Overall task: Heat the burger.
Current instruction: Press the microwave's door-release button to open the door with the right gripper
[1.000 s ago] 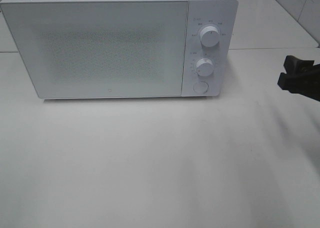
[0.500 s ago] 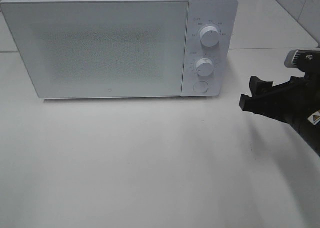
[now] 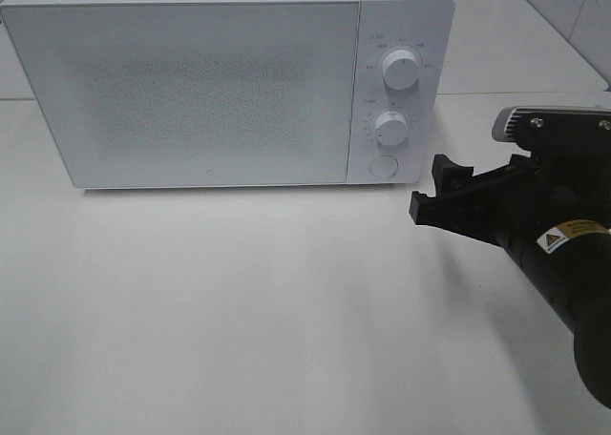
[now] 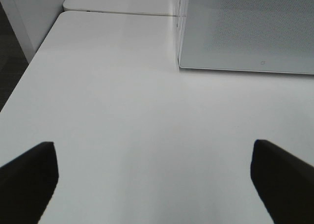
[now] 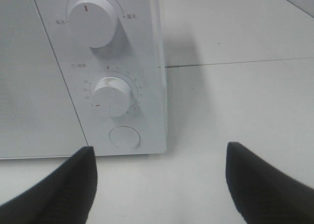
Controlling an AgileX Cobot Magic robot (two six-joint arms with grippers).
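The burger is out of view in every frame. A white microwave point(image 3: 191, 82) stands at the back of the table with its door shut. My right gripper point(image 3: 431, 189) is open and empty, just right of the microwave's lower right corner. In the right wrist view its black fingers point(image 5: 64, 184) frame the control panel: an upper knob point(image 5: 93, 17), a lower knob point(image 5: 112, 96) and a round button point(image 5: 124, 136). My left gripper point(image 4: 152, 148) is open over bare table, some way from the microwave's door corner point(image 4: 245, 32); it does not show in the high view.
The white table point(image 3: 239, 311) stretches in front of the microwave. Its left edge point(image 4: 29, 71) drops off to a dark floor. A seam point(image 3: 516, 93) runs across the table behind the right arm, and a tiled wall point(image 3: 582, 15) stands at the back right.
My right arm has come in from the right edge toward the microwave's control panel, still open. The microwave has not moved.
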